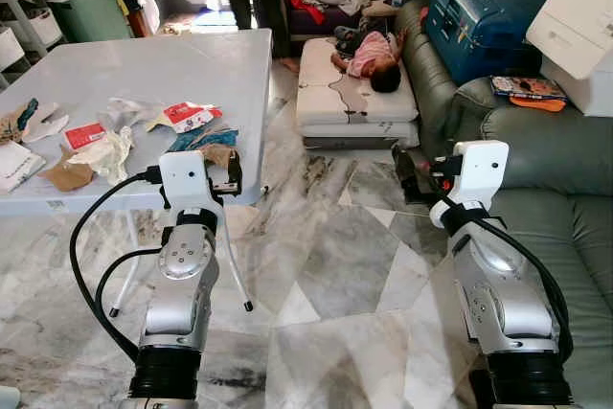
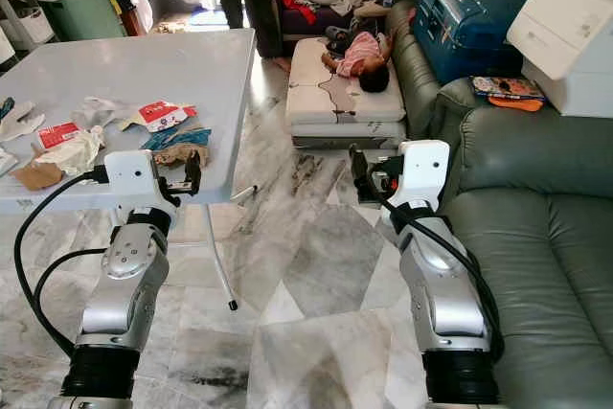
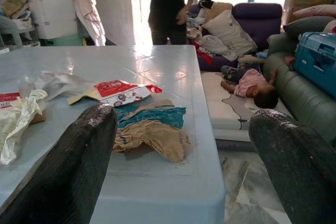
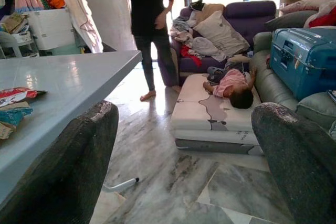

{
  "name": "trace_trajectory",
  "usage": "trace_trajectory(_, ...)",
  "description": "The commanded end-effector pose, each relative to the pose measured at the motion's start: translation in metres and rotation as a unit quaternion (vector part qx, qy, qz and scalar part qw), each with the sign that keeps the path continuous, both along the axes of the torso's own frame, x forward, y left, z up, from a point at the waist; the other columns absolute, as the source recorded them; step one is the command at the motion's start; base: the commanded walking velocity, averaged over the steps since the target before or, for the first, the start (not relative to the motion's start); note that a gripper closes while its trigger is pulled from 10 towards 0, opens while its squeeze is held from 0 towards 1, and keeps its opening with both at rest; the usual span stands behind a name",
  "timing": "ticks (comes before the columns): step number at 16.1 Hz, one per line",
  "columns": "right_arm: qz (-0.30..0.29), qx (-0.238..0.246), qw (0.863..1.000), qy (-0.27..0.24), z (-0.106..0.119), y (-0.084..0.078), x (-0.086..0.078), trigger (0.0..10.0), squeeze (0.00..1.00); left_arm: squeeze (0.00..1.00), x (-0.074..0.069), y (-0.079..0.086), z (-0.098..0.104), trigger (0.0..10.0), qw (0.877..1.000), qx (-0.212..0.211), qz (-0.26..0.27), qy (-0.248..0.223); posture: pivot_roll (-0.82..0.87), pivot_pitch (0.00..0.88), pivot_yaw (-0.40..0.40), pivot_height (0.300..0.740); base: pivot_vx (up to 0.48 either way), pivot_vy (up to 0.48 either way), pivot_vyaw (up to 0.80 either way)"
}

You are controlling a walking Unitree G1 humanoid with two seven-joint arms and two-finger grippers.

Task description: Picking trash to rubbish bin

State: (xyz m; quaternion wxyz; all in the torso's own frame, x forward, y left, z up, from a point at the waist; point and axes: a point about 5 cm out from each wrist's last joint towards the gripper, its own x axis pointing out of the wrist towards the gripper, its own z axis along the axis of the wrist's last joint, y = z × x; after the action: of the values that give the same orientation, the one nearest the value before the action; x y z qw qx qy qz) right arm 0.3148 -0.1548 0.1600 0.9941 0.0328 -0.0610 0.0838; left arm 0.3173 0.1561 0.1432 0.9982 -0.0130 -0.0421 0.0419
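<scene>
progress: early, by our read. Nothing picked up yet; we see all the trash sitting on the table (image 1: 192,64) and no rubbish bin to drop it in.
trash: scattered across the near part of the table. Brown crumpled paper (image 3: 152,137) with a teal wrapper (image 3: 157,115) touching it sits nearest the table edge; red-and-white wrapper (image 1: 187,116) just beyond; white crumpled paper (image 1: 107,153), small red packet (image 1: 84,134) and another brown scrap (image 1: 65,175) further left.
left gripper: (image 1: 225,176) at the near table edge, fingers (image 3: 63,174) wide apart, holding nothing, lined up on the brown paper.
right gripper: (image 1: 412,171) over the floor (image 1: 335,265) between table and sofa (image 1: 546,160), fingers (image 4: 299,156) apart, holding nothing.
left to do: we judge everything. Grab each piece, find the bin, drop.
writing: red-and-white wrapper carries print, too small for us to read. No brand legible anywhere.
people: one standing at the far side, a child lying on a mattress (image 1: 354,102) on the floor. We should keep clear.
</scene>
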Motion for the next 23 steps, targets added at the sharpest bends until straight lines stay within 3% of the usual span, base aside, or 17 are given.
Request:
trace_trajectory(1, 0.006, -0.002, 1.0, -0.009, 0.0052, 0.0029, 0.0009, 10.0, 0.0, 0.0, 0.0015, 0.0, 0.0023, 10.0, 1.0, 0.001, -0.001, 0.001, 0.0, 0.0, 0.04, 0.74, 0.0, 0.304, 0.0)
trace_trajectory(23, -0.002, -0.006, 1.0, -0.013, 0.0085, -0.0004, 0.0029, 10.0, 0.0, 0.0, 0.0045, -0.003, -0.0004, 10.0, 1.0, -0.004, 0.001, 0.01, -0.01, 0.0, 0.042, 0.74, 0.0, 0.369, 0.0)
